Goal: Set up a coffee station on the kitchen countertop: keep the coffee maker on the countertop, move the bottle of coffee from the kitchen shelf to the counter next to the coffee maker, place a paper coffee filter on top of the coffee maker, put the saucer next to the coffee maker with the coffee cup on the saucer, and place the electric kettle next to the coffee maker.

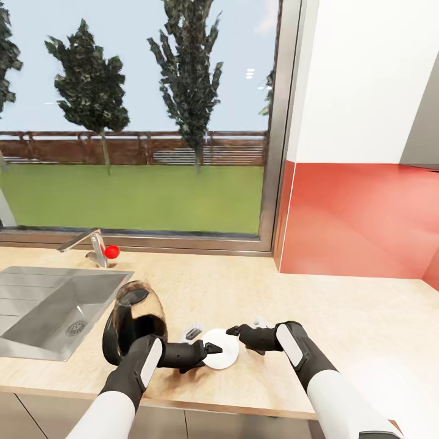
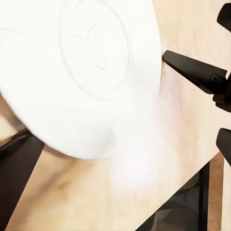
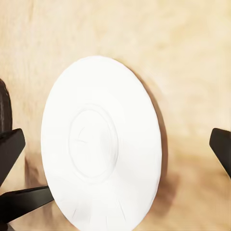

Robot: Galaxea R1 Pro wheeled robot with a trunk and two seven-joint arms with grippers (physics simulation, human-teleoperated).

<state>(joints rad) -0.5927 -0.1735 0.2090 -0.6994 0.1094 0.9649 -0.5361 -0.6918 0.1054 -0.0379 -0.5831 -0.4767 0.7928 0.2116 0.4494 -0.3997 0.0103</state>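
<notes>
Left gripper first: its black fingertips sit at the saucer's near-left rim, and in the left wrist view the fingers stand wide apart with the white disc between them — open, not clamped. Across from it, the right gripper points in at the saucer's far-right edge; in its wrist view the fingers are spread wide too, one on each side of the plate, not closed on anything.

The saucer lies flat on the kitchen countertop, near the front edge, right between the two grippers. From above, the right wrist view gives its round foot ring clearly.

Just left of the saucer and beside the left forearm, the electric kettle stands upright on the wood, lid on top — dark liquid tint showing through the glass. Something small and white rests just beyond the saucer; too small to tell what it is.

Further left, the steel sink with its tap and a red knob. Behind it all, the window, and a red backsplash at far right.
</notes>
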